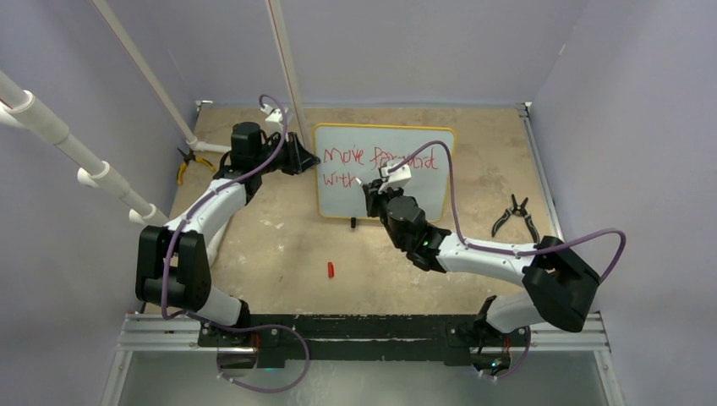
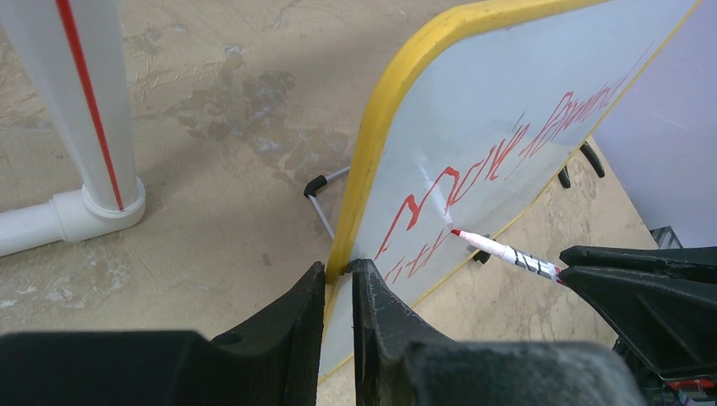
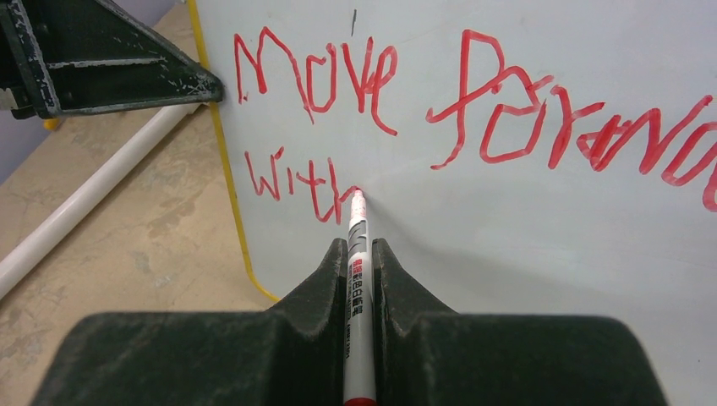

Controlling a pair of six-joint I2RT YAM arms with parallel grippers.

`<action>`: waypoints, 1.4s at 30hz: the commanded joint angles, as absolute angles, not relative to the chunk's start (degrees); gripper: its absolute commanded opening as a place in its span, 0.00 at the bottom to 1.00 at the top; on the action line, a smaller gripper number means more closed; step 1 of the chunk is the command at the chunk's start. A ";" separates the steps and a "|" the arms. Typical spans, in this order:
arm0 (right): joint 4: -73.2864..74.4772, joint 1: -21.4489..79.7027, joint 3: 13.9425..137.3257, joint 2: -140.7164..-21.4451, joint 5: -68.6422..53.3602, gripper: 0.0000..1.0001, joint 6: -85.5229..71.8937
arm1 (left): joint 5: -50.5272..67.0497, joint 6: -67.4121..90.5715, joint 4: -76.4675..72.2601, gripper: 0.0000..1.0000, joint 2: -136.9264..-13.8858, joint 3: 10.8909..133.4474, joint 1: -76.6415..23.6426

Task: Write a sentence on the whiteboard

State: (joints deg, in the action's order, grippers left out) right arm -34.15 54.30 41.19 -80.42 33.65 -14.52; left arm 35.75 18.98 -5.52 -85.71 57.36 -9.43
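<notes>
The whiteboard, white with a yellow frame, stands upright on the table. In the left wrist view my left gripper is shut on the whiteboard's yellow left edge; from above the left gripper sits at that edge. My right gripper is shut on a white marker whose red tip touches the whiteboard just right of "With". The sentence in red reads "Move forward" on the top line and "With" below. In the top view the right gripper partly hides the top line.
A small red cap lies on the table in front of the board. Black pliers lie to the right, and yellow-handled pliers at the far left. White PVC pipes rise on the left side.
</notes>
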 commanded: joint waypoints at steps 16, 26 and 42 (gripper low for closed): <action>-32.79 54.13 37.95 -78.32 34.69 0.00 -19.24 | 37.18 18.87 -5.80 0.15 -85.34 57.72 -10.63; -32.43 54.14 37.33 -78.34 33.97 0.00 -19.98 | 37.00 18.82 -5.80 0.15 -85.51 57.66 -10.63; -30.07 54.01 38.09 -69.16 32.63 0.00 -18.02 | 36.45 18.73 -5.36 0.15 -85.67 57.39 -10.79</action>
State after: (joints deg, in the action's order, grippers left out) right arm -30.28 54.33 37.87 -72.51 33.01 -18.57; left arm 35.55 18.92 -5.41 -85.71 57.36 -9.47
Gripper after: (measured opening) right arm 0.112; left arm 0.156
